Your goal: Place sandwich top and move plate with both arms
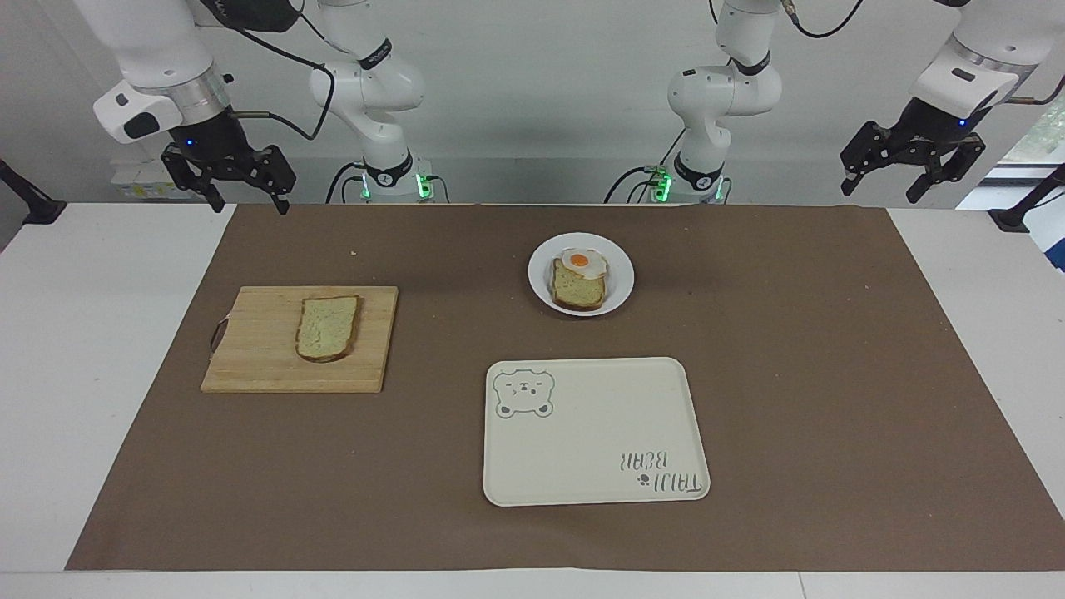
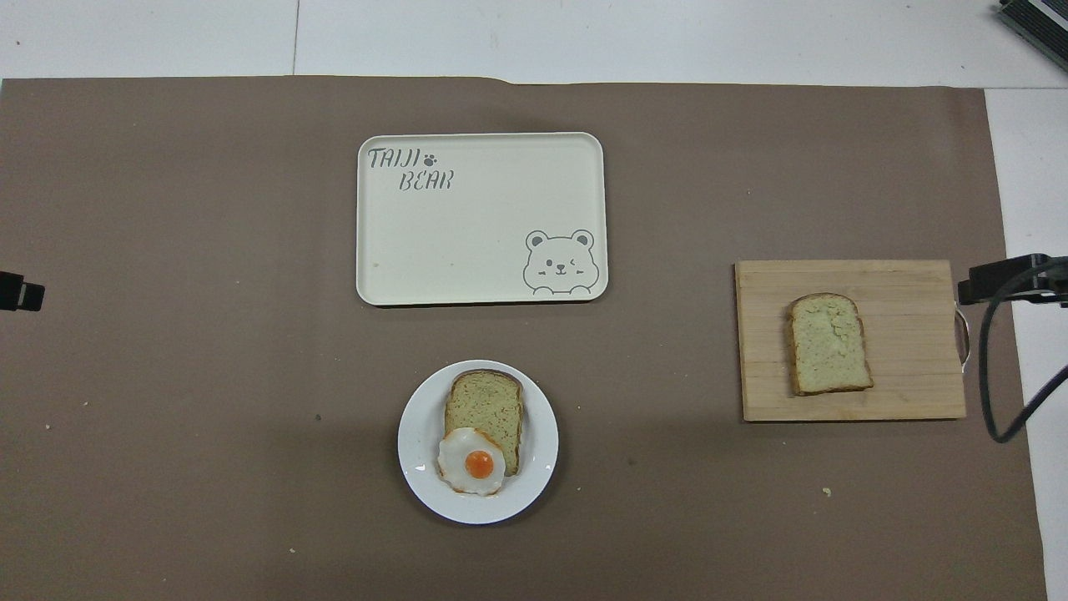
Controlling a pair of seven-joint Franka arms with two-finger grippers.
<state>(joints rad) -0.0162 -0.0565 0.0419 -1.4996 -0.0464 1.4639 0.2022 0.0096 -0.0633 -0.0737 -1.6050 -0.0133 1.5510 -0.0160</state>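
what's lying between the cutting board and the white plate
Nothing: between the cutting board and the plate only bare brown paper shows, clearest in the overhead view.

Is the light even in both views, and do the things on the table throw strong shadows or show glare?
Facing view: even, soft light; the plate and tray throw only thin shadows. Overhead view: a faint darker patch lies on the brown mat around the plate; no glare on the cutting board.

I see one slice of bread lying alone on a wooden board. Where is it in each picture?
Facing view: the sandwich top lies on the cutting board, left of centre.
Overhead view: the sandwich top lies at the right.
Shared landmark: the cutting board.
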